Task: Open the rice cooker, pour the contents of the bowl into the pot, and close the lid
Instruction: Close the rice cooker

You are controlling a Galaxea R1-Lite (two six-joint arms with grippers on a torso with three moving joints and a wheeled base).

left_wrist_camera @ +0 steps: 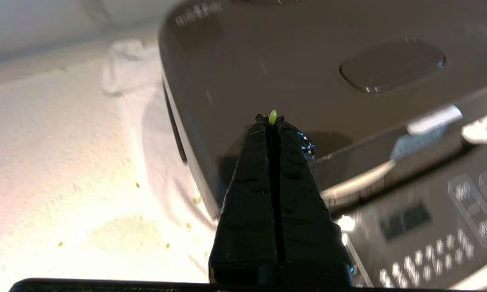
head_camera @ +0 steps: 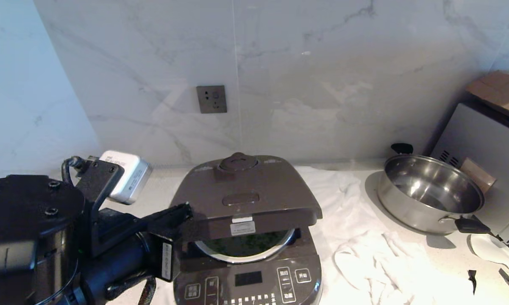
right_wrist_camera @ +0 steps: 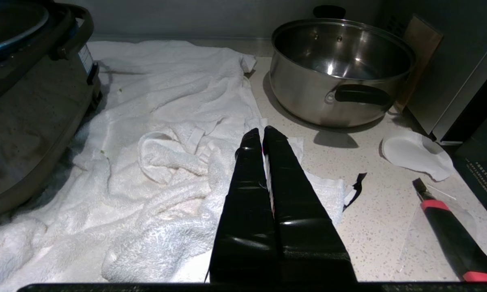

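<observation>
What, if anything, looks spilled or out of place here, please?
Green bits lie scattered on the counter beside the cooker, and one sticks at the shut left gripper tip.

The cooker (head_camera: 248,237) stands near centre on a towel (head_camera: 356,237); a steel pan (head_camera: 430,192) sits right, a socket (head_camera: 211,99) far behind.

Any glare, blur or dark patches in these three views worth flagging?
Head view: window light washes out the towel, while the lid stays sharp. Left wrist view: the counter is overexposed, the control panel smeared by blur. Right wrist view: unevenly lit, with highlights inside the steel pan.
</observation>
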